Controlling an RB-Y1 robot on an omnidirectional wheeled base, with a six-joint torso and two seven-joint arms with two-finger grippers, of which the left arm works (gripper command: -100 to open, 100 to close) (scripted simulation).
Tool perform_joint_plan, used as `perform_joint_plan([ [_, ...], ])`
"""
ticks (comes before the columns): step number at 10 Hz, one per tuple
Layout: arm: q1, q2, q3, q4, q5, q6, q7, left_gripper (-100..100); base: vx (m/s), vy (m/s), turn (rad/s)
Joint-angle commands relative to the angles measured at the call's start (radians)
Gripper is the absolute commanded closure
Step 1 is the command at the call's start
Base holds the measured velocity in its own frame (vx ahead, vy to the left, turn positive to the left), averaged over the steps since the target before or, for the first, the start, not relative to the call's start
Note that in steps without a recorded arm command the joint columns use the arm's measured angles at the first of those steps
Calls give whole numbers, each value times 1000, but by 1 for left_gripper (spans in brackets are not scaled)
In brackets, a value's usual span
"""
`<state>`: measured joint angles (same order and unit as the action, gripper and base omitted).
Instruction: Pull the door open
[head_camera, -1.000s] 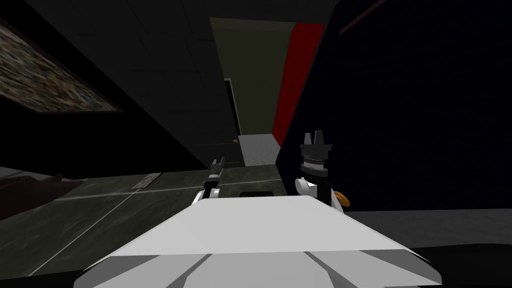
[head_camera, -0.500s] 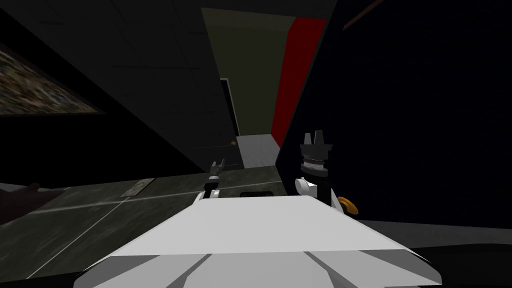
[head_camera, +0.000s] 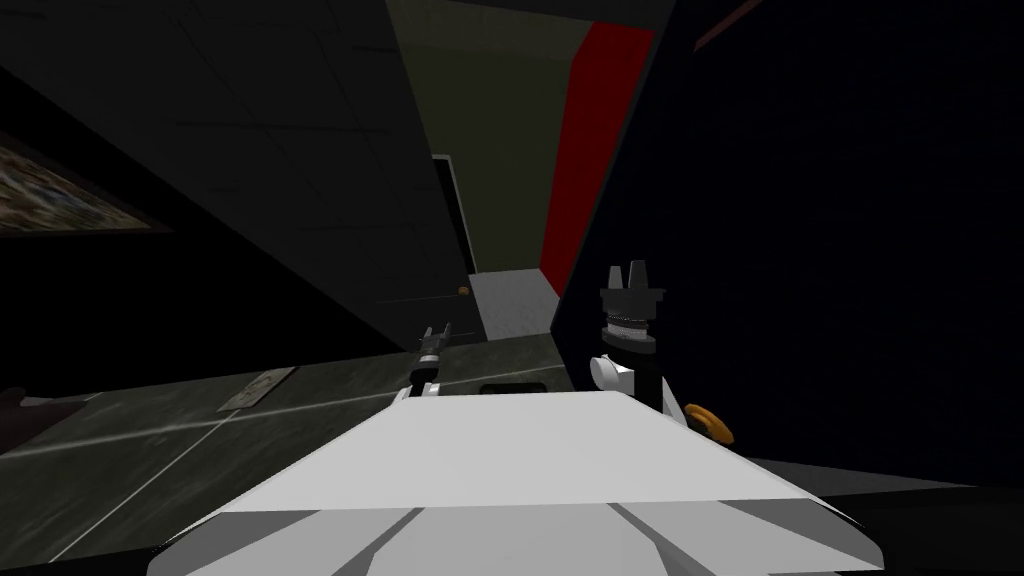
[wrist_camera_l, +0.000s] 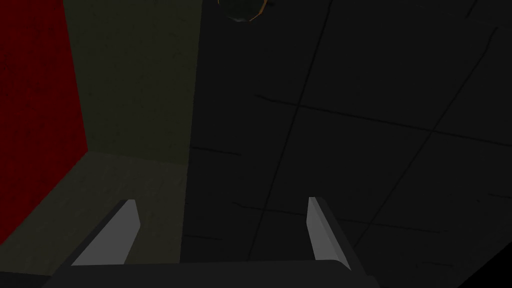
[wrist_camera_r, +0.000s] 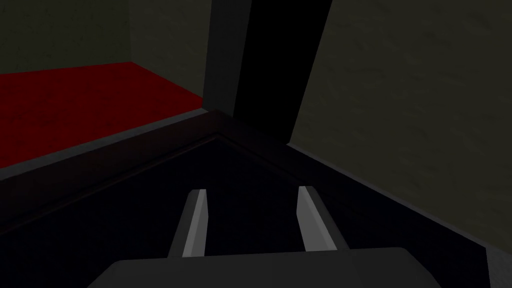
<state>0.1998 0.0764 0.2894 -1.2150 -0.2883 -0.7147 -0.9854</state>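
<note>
1. Dark flat door at the robot's right, orange ring handle low beside the right arm.
2. Right gripper over its face, fingers apart, empty.
3. Left gripper, spread and empty, faces a grooved dark panel with a round knob.

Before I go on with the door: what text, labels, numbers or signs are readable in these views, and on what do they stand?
No readable text in any view.
The picture on the wall: mottled colours, no legible words.
The floor plate: too small to tell any marking.
The door and its knob: no label or number.
</note>
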Motion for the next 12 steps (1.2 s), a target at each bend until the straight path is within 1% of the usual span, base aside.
perform_joint_plan([
  [1,-7,-4,9,29,-5,-7,-31,-100,88,20,-47],
  [3,-16,-8,20,64,-11,-16,-65,-100,94,29,-48],
  [4,-25,-13,30,96,-17,-24,-95,-100,132,30,-69],
  [7,-37,-21,45,143,-25,-35,-141,-100,115,26,-45],
  [8,-43,-26,52,168,-29,-41,-165,-100,104,29,-63],
  [10,-50,-31,60,193,-34,-47,-189,-100,91,36,-42],
  [12,-60,-41,73,233,-40,-57,-228,-100,95,33,-54],
])
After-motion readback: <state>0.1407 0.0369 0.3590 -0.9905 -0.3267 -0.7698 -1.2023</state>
